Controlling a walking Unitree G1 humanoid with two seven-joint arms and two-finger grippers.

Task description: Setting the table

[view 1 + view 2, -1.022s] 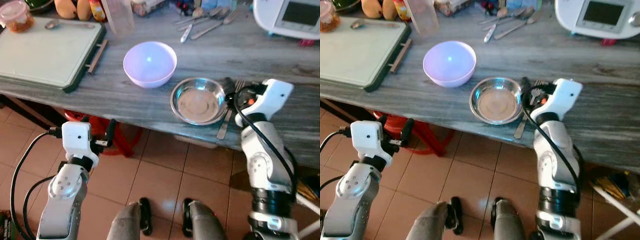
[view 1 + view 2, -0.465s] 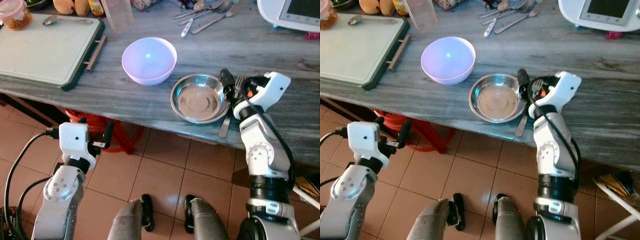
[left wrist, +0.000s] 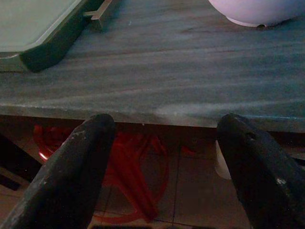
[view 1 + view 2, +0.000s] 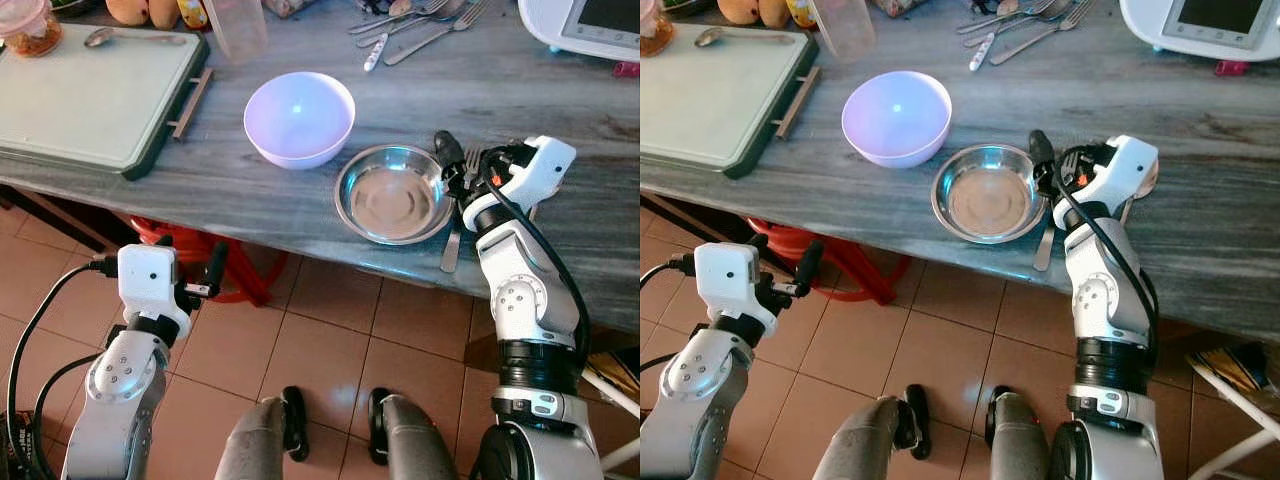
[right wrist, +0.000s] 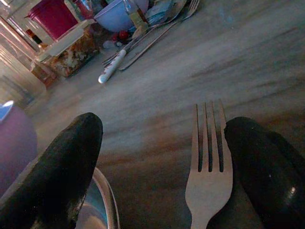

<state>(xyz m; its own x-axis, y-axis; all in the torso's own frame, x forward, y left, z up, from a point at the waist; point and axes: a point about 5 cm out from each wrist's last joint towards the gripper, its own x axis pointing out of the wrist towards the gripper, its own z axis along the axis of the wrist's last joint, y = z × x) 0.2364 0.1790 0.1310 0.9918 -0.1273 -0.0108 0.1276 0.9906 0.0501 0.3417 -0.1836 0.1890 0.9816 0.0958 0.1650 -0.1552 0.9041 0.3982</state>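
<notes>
The right gripper point(image 5: 162, 157) has edged further over the table point(image 4: 560, 90), fingers apart astride the fork point(image 5: 208, 179) beside the steel bowl point(image 4: 393, 194); left gripper point(image 3: 164, 167) open.

A home kitchen: grey counter point(image 4: 560, 90) with bowls point(image 4: 299, 118), cutlery point(image 4: 420, 22), chopping board point(image 4: 90, 90), above terracotta floor tiles point(image 4: 330, 350).

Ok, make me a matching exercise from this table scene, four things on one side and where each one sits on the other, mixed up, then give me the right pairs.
Things:
1. fork
2. purple bowl
3. steel bowl
4. spoon

Places:
A. lying on the cutting board
B. at the table edge, just left of the fork
C. between the open fingers of the right pincer
D. between the cutting board and the steel bowl

Pairs: 1-C, 2-D, 3-B, 4-A
</notes>
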